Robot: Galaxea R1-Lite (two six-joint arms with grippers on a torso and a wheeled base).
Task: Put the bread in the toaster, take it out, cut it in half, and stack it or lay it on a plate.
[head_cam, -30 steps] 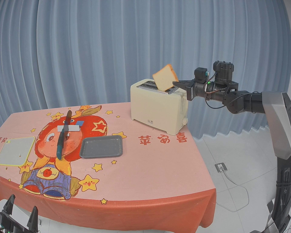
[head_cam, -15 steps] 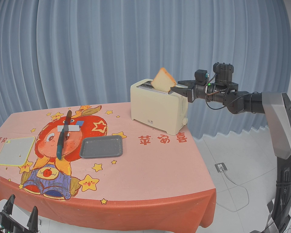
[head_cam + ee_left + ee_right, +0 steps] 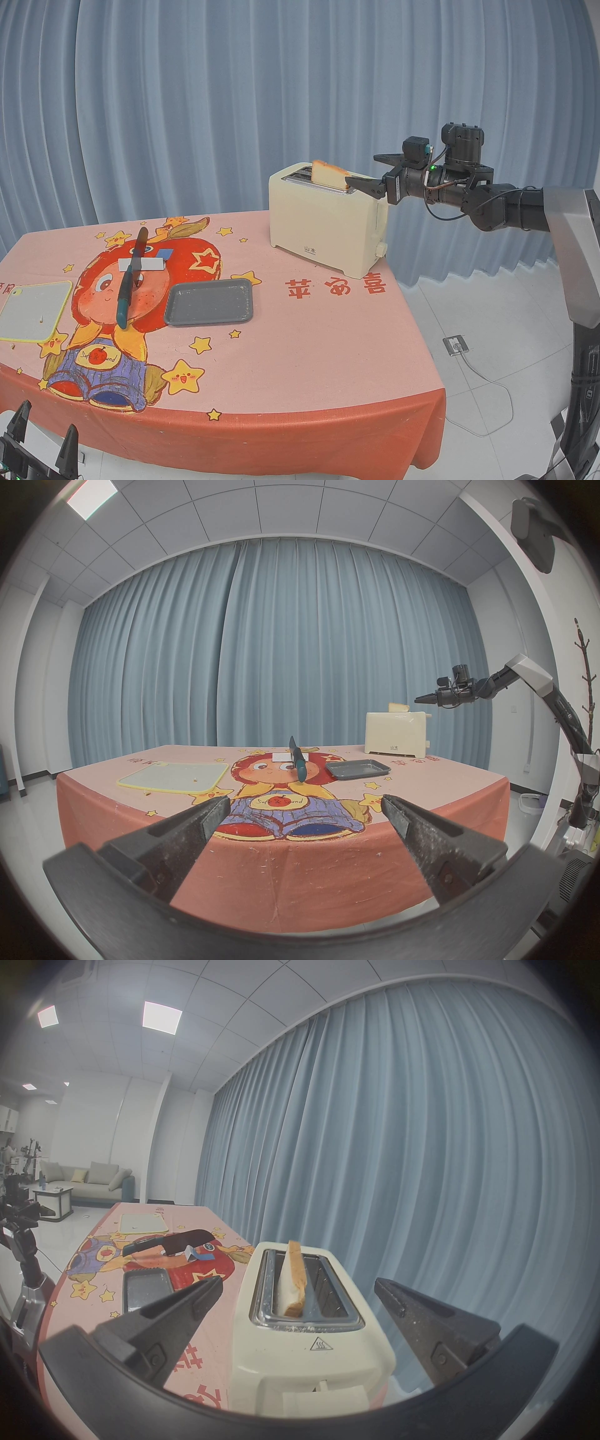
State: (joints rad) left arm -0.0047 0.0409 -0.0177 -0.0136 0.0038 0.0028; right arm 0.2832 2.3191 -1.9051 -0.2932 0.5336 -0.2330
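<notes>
One bread slice point(image 3: 329, 174) is standing in the one toaster point(image 3: 325, 219) while the left gripper point(image 3: 305, 800) and right gripper point(image 3: 364, 168) are gaping, empty.

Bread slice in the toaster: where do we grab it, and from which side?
Grip the bread by its top crust, the only part standing proud of the toaster slot. Come straight down from above, one finger on each flat face, since it stands roughly upright on edge and the slot walls hide the rest. The right pincer, open beside it, is the nearer one.
</notes>
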